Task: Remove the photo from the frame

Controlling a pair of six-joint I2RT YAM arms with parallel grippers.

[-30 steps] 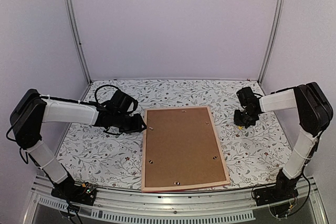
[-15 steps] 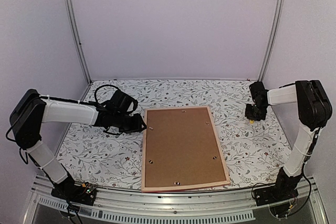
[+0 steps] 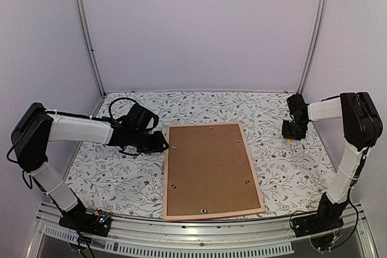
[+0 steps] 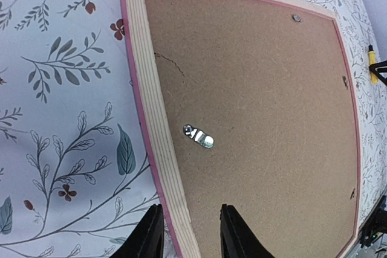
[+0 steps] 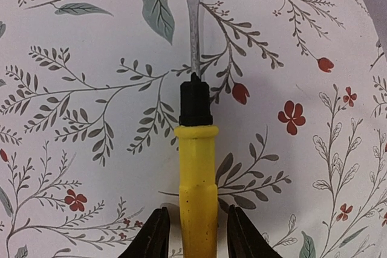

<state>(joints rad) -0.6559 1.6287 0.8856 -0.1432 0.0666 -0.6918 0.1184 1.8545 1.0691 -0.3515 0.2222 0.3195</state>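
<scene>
The frame (image 3: pixel 165 176) lies face down in the middle of the table, its pale wooden back and pink edge (image 4: pixel 151 107) showing. A brown backing board (image 3: pixel 208 167) fills it, so the photo is hidden. My left gripper (image 3: pixel 164 143) is at the frame's left rail and stands open (image 4: pixel 190 234), one finger outside the rail and one over the board. My right gripper (image 3: pixel 290 135) is far right and open (image 5: pixel 196 234). It straddles the handle of a yellow screwdriver (image 5: pixel 197 179) lying on the cloth, with a gap on each side.
Small metal turn clips (image 4: pixel 199 136) sit on the backing board near its edges. A floral cloth (image 3: pixel 121 173) covers the table. Aluminium posts (image 3: pixel 84 28) and pale walls close the back and sides. The table's front rail (image 3: pixel 199 234) runs just below the frame.
My right arm moved a little further right, low over the cloth, and its jaws opened off the screwdriver's handle. The left arm stayed still.
</scene>
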